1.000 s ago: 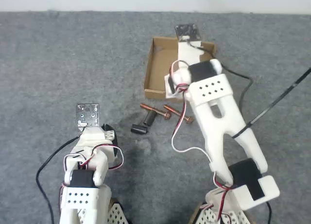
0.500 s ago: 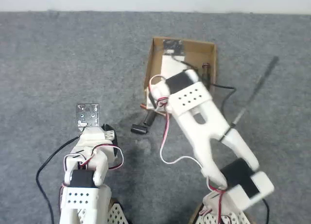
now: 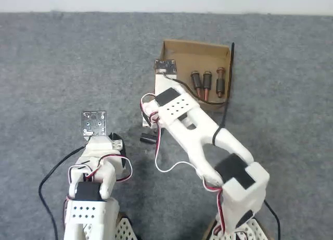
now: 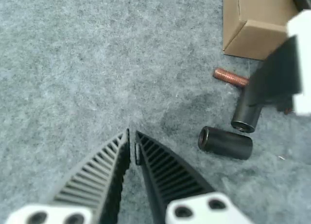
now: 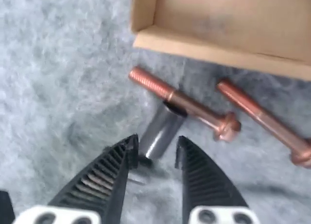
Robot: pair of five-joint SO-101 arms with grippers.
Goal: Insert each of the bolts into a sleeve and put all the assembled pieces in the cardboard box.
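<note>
Box (image 3: pixel 193 57) holds three assembled pieces (image 3: pixel 207 84). Two bare bolts (image 5: pixel 184 102) lie just outside its near wall. Right gripper (image 5: pixel 155 145) is there too, fingers apart either side of a sleeve (image 5: pixel 163 128), not clamped. Left gripper (image 4: pixel 132 136) is farther from the box, fingers nearly touching, empty.

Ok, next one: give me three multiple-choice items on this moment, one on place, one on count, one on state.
1. Relative to the cardboard box, the three assembled pieces lie:
A. outside it
B. inside it
C. under it
2. How many loose copper bolts lie outside the box in the right wrist view?
A. one
B. two
C. four
3. The right gripper is:
A. shut on a bolt
B. shut on nothing
C. open over a sleeve

B, the high view shows them side by side within its walls; B, two lie beside the box; C, its fingers stand apart with the sleeve's end between them.
</note>
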